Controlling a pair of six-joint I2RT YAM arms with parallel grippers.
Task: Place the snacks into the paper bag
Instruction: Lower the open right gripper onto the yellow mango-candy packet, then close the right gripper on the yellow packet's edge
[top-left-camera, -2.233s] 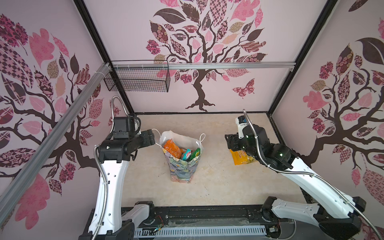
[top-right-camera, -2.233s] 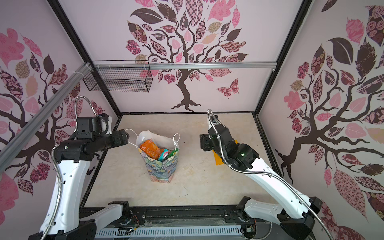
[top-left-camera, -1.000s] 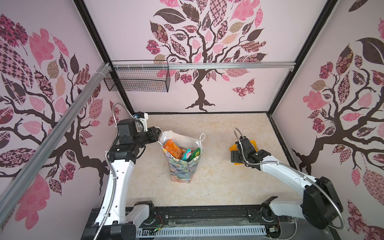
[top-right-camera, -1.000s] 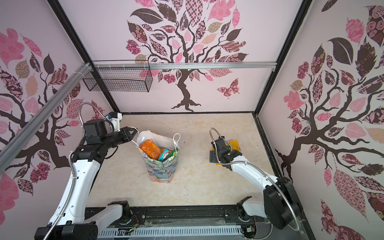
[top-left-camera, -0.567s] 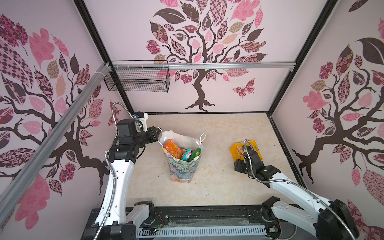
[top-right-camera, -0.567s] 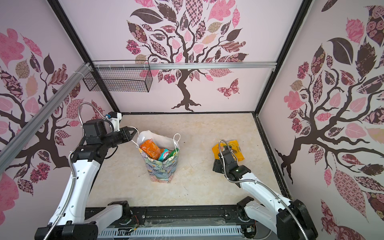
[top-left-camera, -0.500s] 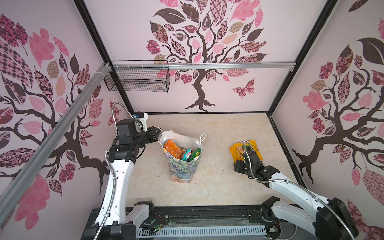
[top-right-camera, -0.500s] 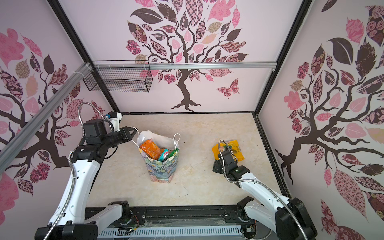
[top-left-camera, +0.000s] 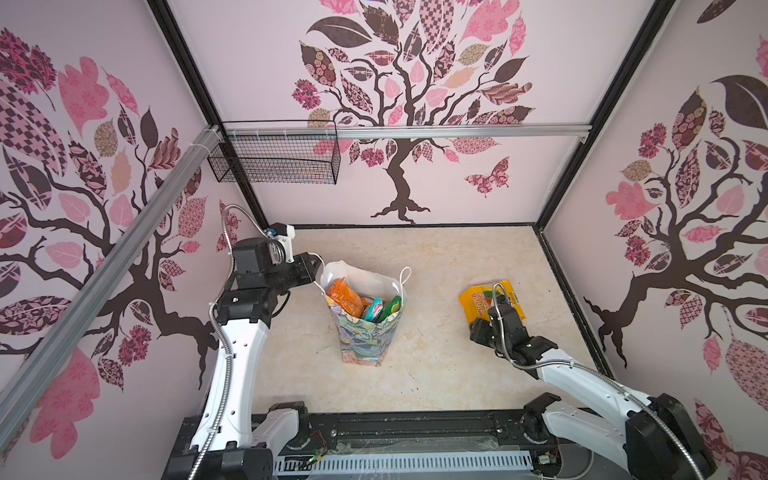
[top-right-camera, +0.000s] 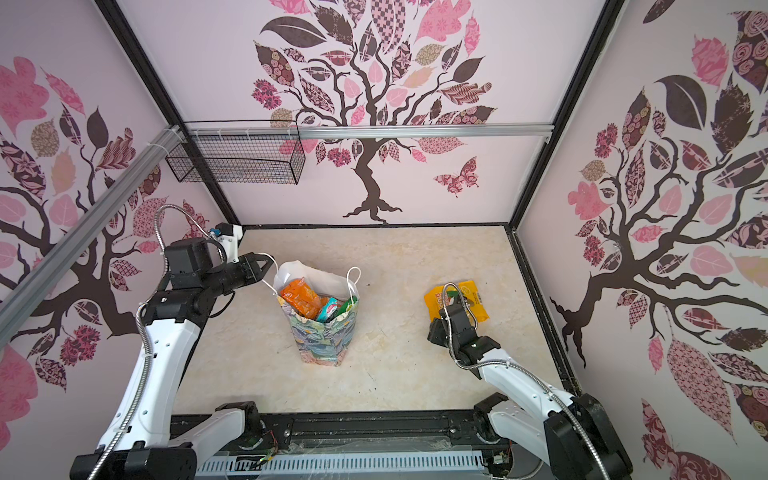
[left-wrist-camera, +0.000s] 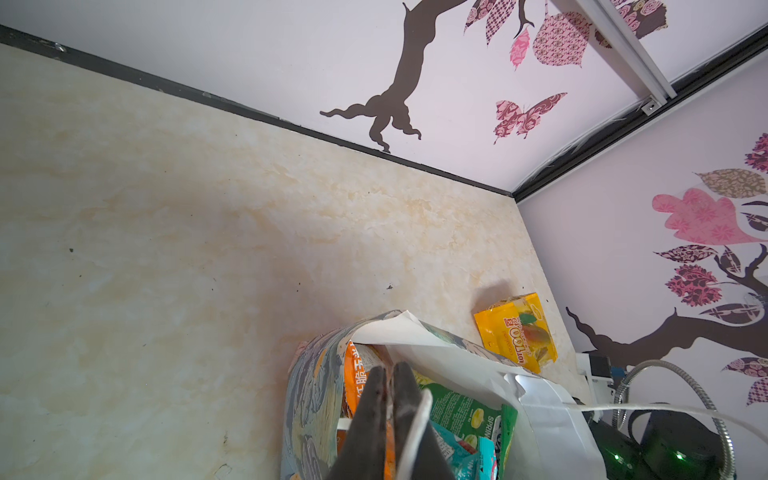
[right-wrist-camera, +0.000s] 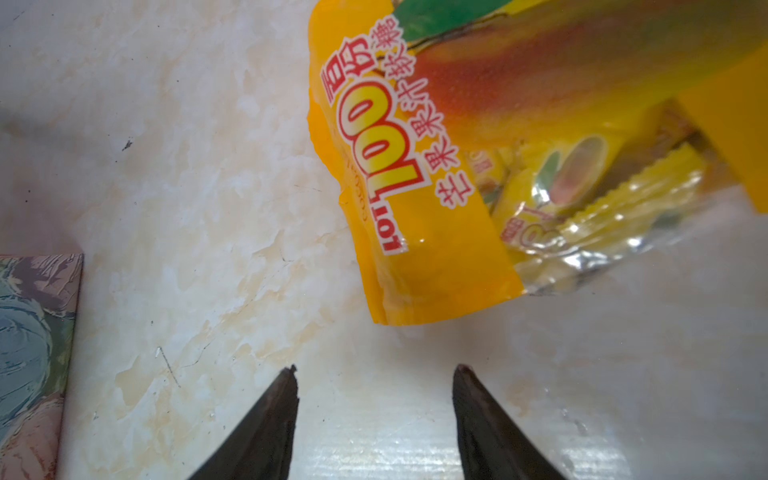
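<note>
The paper bag (top-left-camera: 361, 340) (top-right-camera: 322, 336) stands open at mid floor, with orange (top-left-camera: 345, 299), teal (top-left-camera: 374, 309) and green (top-left-camera: 392, 307) snacks inside. My left gripper (top-left-camera: 316, 270) (left-wrist-camera: 388, 374) is at the bag's left rim, shut on its white cord handle (left-wrist-camera: 415, 419), which runs taut along one finger. A larger yellow snack packet (top-left-camera: 476, 301) (right-wrist-camera: 415, 166) lies flat on the floor to the right. My right gripper (top-left-camera: 478, 326) (right-wrist-camera: 374, 368) sits low just in front of it, open. Only bare floor shows between its fingers, which stop short of the packet's near edge.
A black wire-mesh basket (top-left-camera: 274, 158) hangs on the back wall rail at the left. The right wall's black base strip (top-left-camera: 569, 299) runs to the right of the yellow packet. The arms' black base rail (top-left-camera: 395, 428) spans the front.
My right gripper has drawn back from over the yellow packet to its near edge and dropped low. The left gripper, on the bag's handle, has stayed put for the last second.
</note>
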